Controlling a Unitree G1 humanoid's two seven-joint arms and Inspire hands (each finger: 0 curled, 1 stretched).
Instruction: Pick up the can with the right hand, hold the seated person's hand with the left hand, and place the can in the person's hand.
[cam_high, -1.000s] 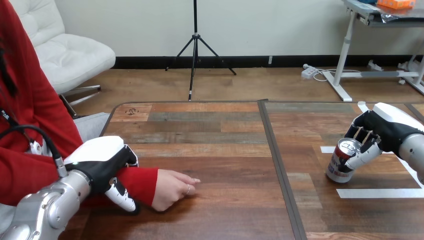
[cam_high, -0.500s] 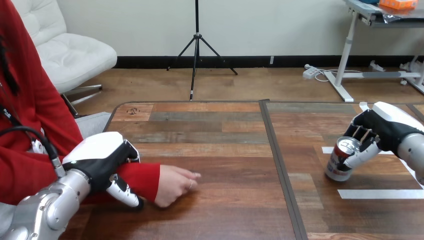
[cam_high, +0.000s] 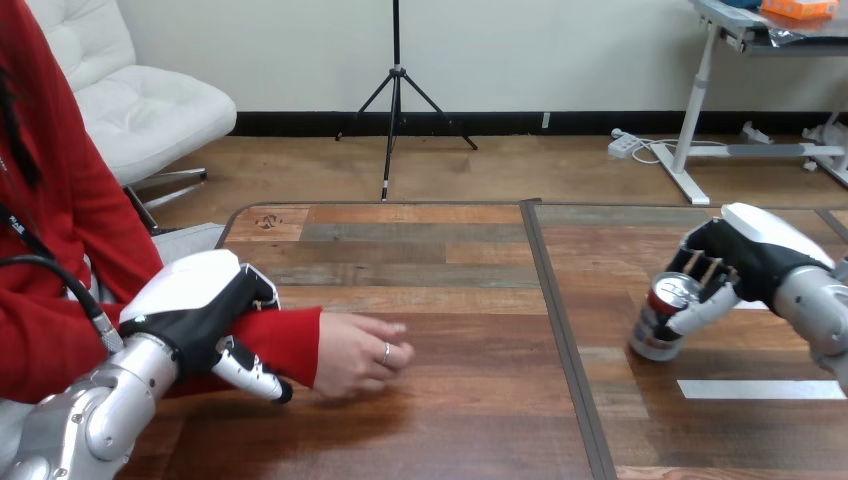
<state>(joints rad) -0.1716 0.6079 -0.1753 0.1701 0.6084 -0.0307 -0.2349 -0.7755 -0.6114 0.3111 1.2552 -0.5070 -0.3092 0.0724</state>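
Two hands grip: the left hand (cam_high: 195, 310), palm down, curls round the person's red-sleeved wrist (cam_high: 296, 342) near left; the right hand (cam_high: 745, 262) clamps the tilted silver-and-red drink can (cam_high: 658, 320) at the wooden surface's (cam_high: 450, 300) right, now shifted slightly leftward.

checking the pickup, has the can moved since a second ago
Yes: the can, in the right robot hand, has shifted left past the end of the white tape strip.

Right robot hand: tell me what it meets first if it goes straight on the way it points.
The right robot hand, shut on the can, points toward the view's left. The table ahead looks free; first in line is probably the table top itself, though depth is unclear.
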